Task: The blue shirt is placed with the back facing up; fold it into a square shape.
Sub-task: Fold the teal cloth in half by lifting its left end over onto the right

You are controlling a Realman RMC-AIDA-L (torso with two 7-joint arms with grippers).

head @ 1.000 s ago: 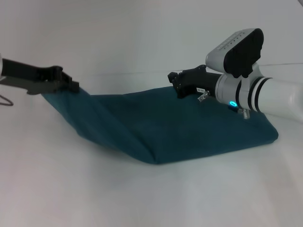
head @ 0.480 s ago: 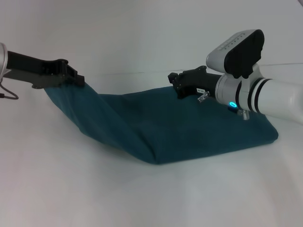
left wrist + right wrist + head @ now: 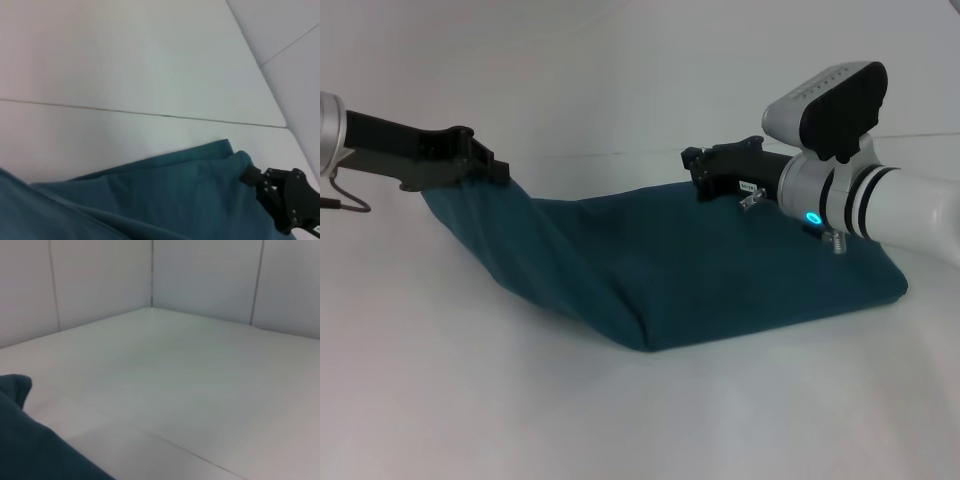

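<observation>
White table point(image 3: 640, 420) with pale walls point(image 3: 100, 275) behind.

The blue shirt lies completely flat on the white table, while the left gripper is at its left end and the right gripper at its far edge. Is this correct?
Not quite: the blue shirt is not completely flat. The head view shows its left end lifted off the white table, hanging from the left gripper. The right gripper is at the far edge, as you said.

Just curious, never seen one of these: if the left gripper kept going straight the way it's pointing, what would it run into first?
Probably the part of the shirt lying on the table. The left gripper, holding the blue shirt by its edge, slants down towards it, though depth is unclear.
</observation>
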